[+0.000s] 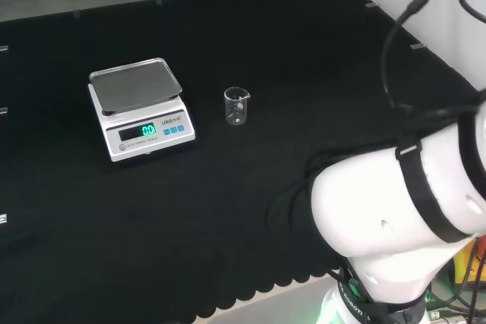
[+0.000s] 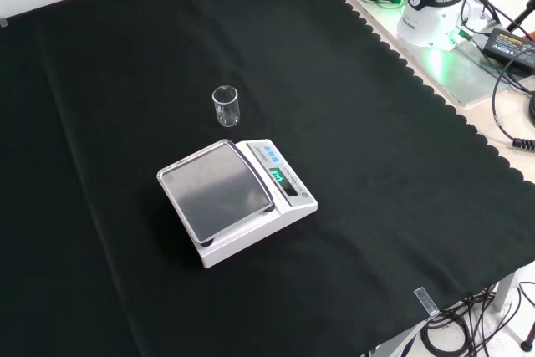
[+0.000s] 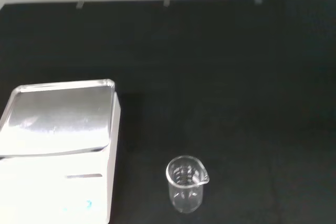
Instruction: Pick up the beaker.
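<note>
A small clear glass beaker [image 1: 236, 105] stands upright on the black cloth, just right of the scale in the head view. In the front view the beaker [image 2: 226, 106] stands a little beyond the scale's far corner. Close in the wrist view, the beaker [image 3: 186, 183] looks empty, its spout turned sideways, with bare cloth around it. Nothing touches the beaker.
A white electronic scale [image 1: 140, 109] with a steel pan and lit green display stands left of the beaker in the head view, and as the scale [image 2: 234, 198] mid-cloth in the front view. The arm's white links [image 1: 410, 202] rise at the head view's right. Cables lie past the cloth's scalloped edge [image 2: 435, 98].
</note>
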Available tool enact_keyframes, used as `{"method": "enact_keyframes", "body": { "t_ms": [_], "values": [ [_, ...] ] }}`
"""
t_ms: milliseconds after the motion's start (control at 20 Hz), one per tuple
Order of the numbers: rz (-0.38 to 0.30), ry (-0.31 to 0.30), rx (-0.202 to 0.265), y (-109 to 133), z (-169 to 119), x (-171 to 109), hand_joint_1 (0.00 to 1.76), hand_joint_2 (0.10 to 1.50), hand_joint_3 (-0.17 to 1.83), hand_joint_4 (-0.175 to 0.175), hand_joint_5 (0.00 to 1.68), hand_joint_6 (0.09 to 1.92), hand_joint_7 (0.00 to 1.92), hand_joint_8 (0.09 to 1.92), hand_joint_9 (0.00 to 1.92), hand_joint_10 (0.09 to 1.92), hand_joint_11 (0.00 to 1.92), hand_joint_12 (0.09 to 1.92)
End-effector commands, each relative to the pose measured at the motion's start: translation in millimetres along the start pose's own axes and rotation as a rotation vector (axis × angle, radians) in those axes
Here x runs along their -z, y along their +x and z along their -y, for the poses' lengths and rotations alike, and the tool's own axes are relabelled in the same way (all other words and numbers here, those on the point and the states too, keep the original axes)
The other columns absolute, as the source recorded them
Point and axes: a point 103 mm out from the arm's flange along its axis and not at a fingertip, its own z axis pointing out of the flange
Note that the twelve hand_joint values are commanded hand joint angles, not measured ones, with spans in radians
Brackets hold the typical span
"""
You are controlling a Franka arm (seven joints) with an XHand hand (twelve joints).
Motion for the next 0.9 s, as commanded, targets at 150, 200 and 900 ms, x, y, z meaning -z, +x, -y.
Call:
{"method": "enact_keyframes", "body": {
  "t_ms": [150,200,900],
  "values": [
    [-0.063,0.057,0.038,-2,-60,-43,0.37,1.01,-0.12,-0.051,0.14,0.09,0.0,0.54,0.28,0.09,0.06,1.51],
    [-0.067,0.071,0.037,-3,-64,-48,0.37,1.01,-0.12,-0.052,0.15,0.09,0.0,0.54,0.28,0.09,0.06,1.51],
    [-0.127,0.25,-0.033,-15,-106,-146,0.38,1.0,-0.12,-0.062,0.19,0.09,0.0,0.55,0.27,0.09,0.05,1.51]
  ]
}}
